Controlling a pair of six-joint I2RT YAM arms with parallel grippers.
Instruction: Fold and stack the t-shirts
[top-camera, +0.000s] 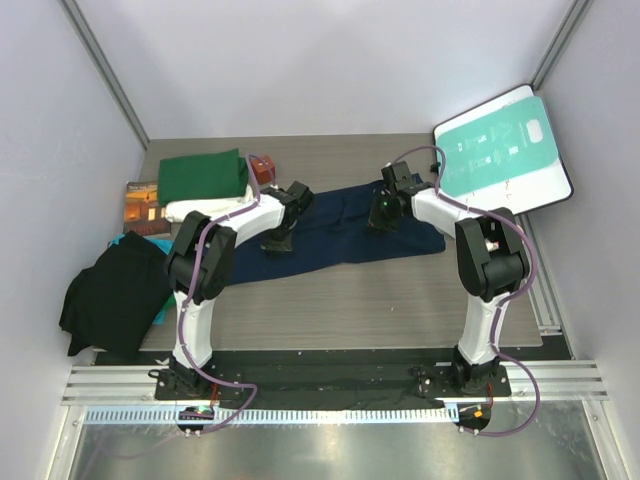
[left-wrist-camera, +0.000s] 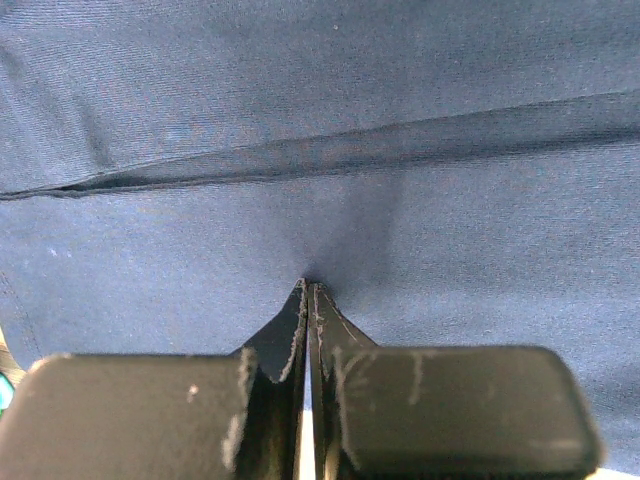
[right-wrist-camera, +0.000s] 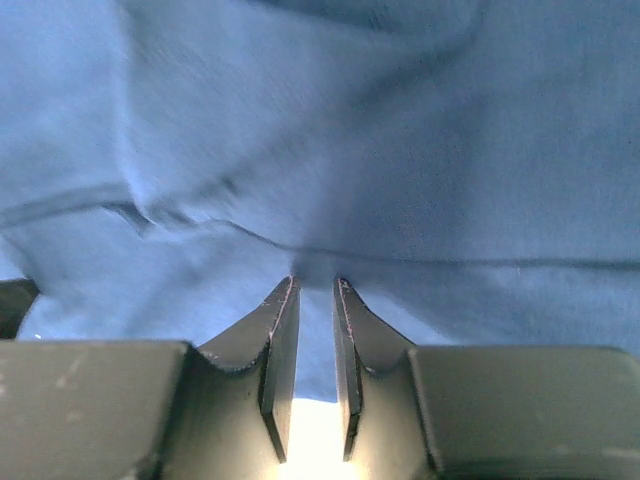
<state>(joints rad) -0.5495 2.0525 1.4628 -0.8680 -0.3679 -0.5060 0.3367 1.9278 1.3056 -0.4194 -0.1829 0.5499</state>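
left gripper is shut with its tips on a smooth, flat part of the navy t-shirt, while right gripper stands narrow, a slit of light between its fingers, tips down on a seam with no sure bite. that shirt lies spread at the centre of the table, with the dark green t-shirt folded at ten o'clock atop the cream-white t-shirt. it looks light, limp and slack, so i'd take it at hem or seam on both sides. no label shows, and the print on the teal-and-white board at two o'clock is too small to read.
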